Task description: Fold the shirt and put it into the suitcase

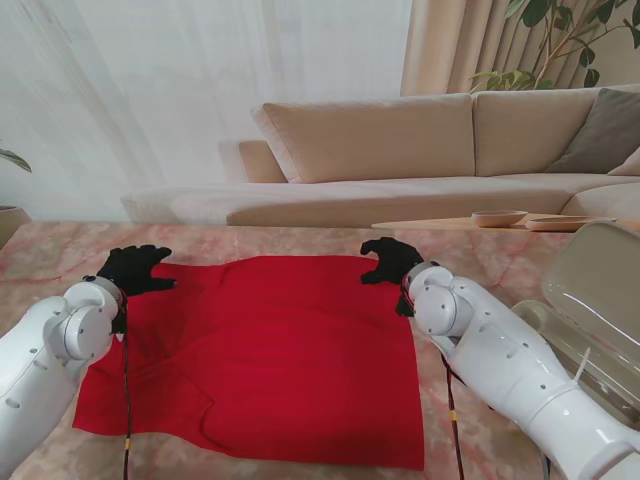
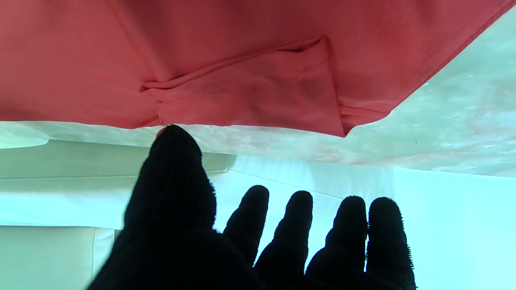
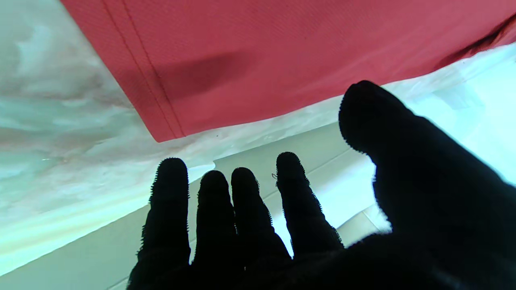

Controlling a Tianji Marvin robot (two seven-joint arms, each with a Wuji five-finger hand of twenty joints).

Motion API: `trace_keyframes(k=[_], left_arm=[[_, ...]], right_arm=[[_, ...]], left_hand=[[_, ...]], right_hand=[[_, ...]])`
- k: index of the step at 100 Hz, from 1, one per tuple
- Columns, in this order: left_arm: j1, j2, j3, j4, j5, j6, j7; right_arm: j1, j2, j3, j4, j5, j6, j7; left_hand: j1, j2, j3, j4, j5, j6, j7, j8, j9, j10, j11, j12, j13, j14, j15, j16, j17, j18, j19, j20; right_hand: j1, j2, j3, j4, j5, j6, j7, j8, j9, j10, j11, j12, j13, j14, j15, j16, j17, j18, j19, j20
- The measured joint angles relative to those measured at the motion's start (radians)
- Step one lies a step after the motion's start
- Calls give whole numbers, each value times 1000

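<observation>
A red shirt lies spread flat on the marble table. My left hand, in a black glove, hovers at the shirt's far left corner with fingers spread and holds nothing. My right hand hovers the same way at the far right corner, open. In the left wrist view a folded sleeve of the shirt lies just past my thumb. The right wrist view shows the shirt's hemmed corner beyond my fingers. The open suitcase stands at the right edge.
A beige sofa runs behind the table. A low wooden table with a bowl stands by it at the right. White curtains hang at the back and a plant fills the top right corner.
</observation>
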Motion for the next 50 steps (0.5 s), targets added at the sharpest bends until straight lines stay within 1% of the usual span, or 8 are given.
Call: trace_keyframes(k=[9,34,36,38,39,50], left_arm=[[-17,0,16,26,-4,0,1],[-70,2,67,90,-35,3,-20],[-74,2,71,95,-36,3,-21],[-78,2,76,101,-38,3,-22],[-80,2,78,105,-39,3,-22],[-110,3,111,143,-56,5,-30]], right_arm=[[34,-11,-30,53,8,-12,-6],[99,-39,-82,147,65,-16,-13],[102,-41,-86,153,68,-16,-13],[107,-43,-92,160,71,-16,-13],[110,-44,-94,163,73,-16,-13],[132,-57,-115,202,96,-19,-12]], left_hand=[[0,0,0,0,0,0,0,0,-4,0,-1,0,0,0,0,-2,0,0,-1,-2],[0,0,0,0,-17,-6,-1,-1,-4,0,-1,0,0,0,0,-2,0,-2,-13,-11],[0,0,0,0,-36,-13,-16,-3,-4,0,-1,0,-1,0,0,-2,0,-2,-13,-12],[0,0,0,0,-41,-15,-10,-11,-16,0,0,0,-5,0,0,-2,0,-2,-14,-12],[0,0,0,0,-50,-17,-13,-11,-17,0,-3,0,-24,0,-2,-3,0,-2,-14,-12],[0,0,0,0,-75,-33,-26,-25,-29,0,-2,-11,-25,-1,-3,-7,0,-2,-27,-12]], right_hand=[[0,9,0,0,0,0,0,0,-15,0,0,0,-13,-1,-10,-21,-9,0,-15,0],[0,14,0,0,0,0,0,0,-25,0,-1,0,-23,-2,-11,-22,-10,-1,-17,0],[0,14,0,0,0,0,0,0,-25,0,-1,0,-23,-2,-11,-22,-10,-1,-17,0],[0,15,0,0,0,0,0,0,-25,0,-1,0,-23,-2,-11,-22,-10,-1,-17,0],[0,15,0,0,0,0,0,0,-25,0,-1,0,-23,-2,-11,-22,-10,-1,-17,0],[0,17,0,0,0,0,0,4,-25,0,-1,0,-22,-2,-1,-22,-10,-2,-18,0]])
